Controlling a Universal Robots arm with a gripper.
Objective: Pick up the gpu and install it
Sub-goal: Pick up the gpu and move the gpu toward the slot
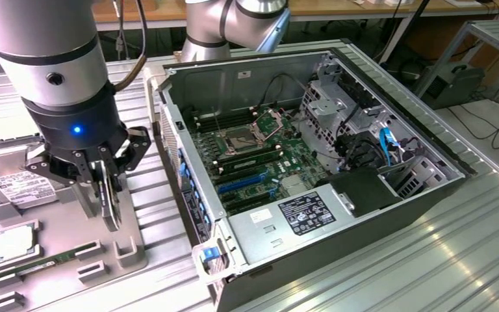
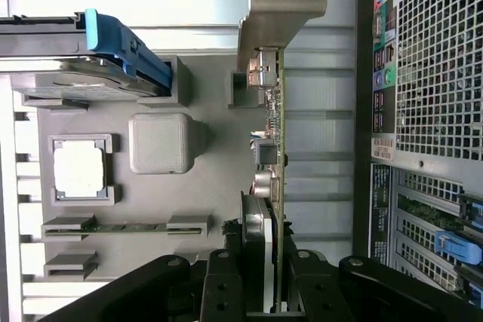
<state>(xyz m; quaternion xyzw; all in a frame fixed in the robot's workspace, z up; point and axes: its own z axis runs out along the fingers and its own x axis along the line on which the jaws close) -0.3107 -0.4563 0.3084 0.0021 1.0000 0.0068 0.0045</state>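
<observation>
Claw (image 1: pixel 101 192): I see it clamped on the gpu (image 2: pixel 276 148), card standing on edge.
Where: at the grey tray (image 1: pixel 63 224), beside the open computer case (image 1: pixel 258 234).

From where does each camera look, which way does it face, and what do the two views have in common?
Exterior view: off the arm, high up, looking down on the open black computer case and the grey plastic parts tray; the arm and its gripper show.
Wrist view: on the wrist, looking along the black fingers at the tray.
Shared: the thin dark gpu card with silver bracket, clamped on edge in the gripper; tray; case.
</observation>
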